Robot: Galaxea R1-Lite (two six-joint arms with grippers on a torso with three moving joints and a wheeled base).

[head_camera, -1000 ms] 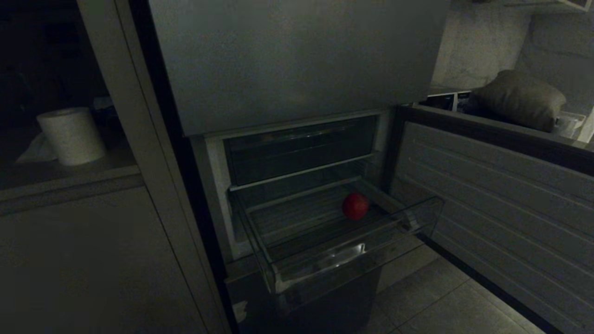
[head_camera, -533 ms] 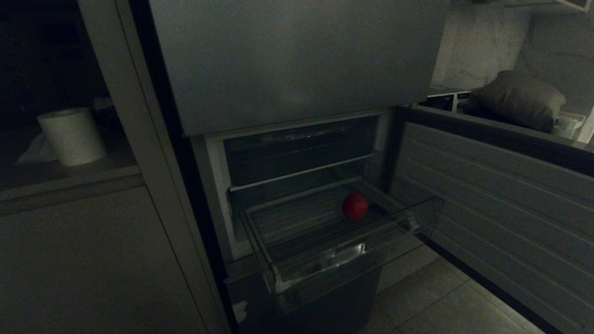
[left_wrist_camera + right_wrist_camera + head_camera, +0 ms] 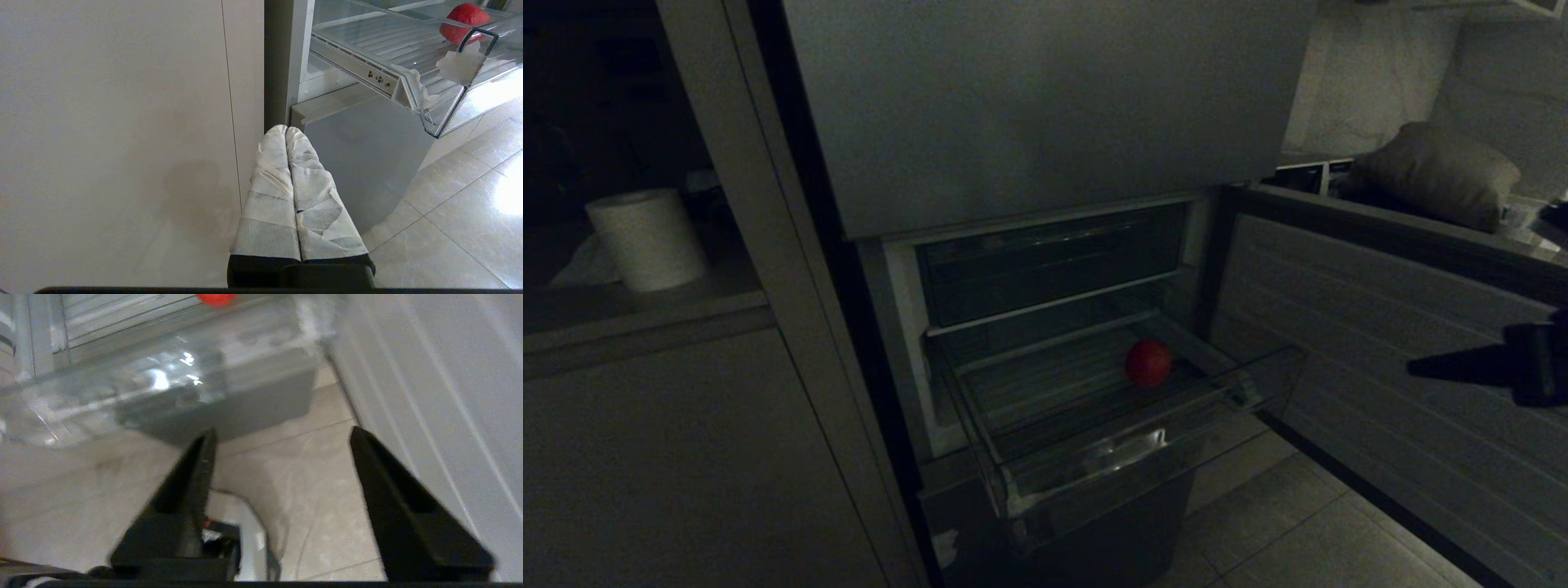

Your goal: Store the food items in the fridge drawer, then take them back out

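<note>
No readable word, brand or number appeared anywhere. The only marking was a short row of small dark symbols on the pale side rail of the clear plastic fridge drawer, too small to make out.

Dim room. Pale tiled floor w/ thin grout lines, glossy in the wrist views. Plain cabinet front on left, ledge above w/ paper towel roll. Ribbed door panel at right; grey cushion behind it, light wall beyond.
</note>
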